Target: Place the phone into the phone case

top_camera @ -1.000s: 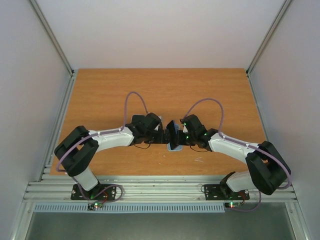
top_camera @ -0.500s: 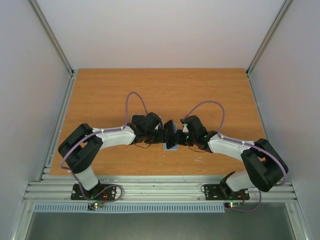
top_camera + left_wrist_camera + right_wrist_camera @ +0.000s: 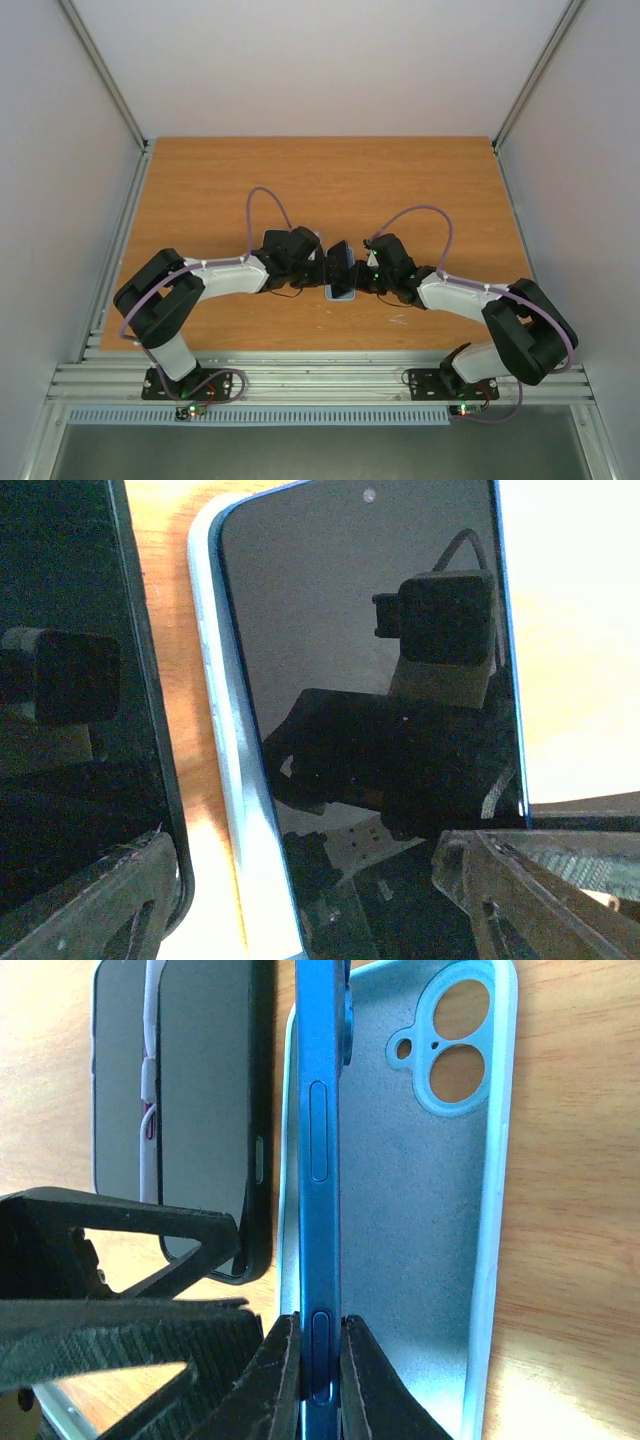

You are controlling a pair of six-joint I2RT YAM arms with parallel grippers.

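The blue phone [image 3: 320,1110] stands on its long edge, pinched between my right gripper's [image 3: 320,1360] jaws near one end. Its lower edge rests in or just over the light blue phone case [image 3: 420,1210], which lies open side up with its camera cut-outs at the far end. In the left wrist view the phone's dark screen [image 3: 370,680] faces the camera, with the case's pale rim [image 3: 225,740] beside it. My left gripper [image 3: 320,910] is open, both fingers on the same side of the phone. From above, phone [image 3: 340,262] and case [image 3: 342,294] sit between both grippers.
A second dark phone in a black case [image 3: 200,1110] lies flat on the wooden table [image 3: 250,170] just left of the blue case, also in the left wrist view [image 3: 70,680]. Metal frame posts and white walls border the table.
My right gripper has carried the phone a little to the left, toward the left gripper. The two grippers still stand about as far apart over the case.
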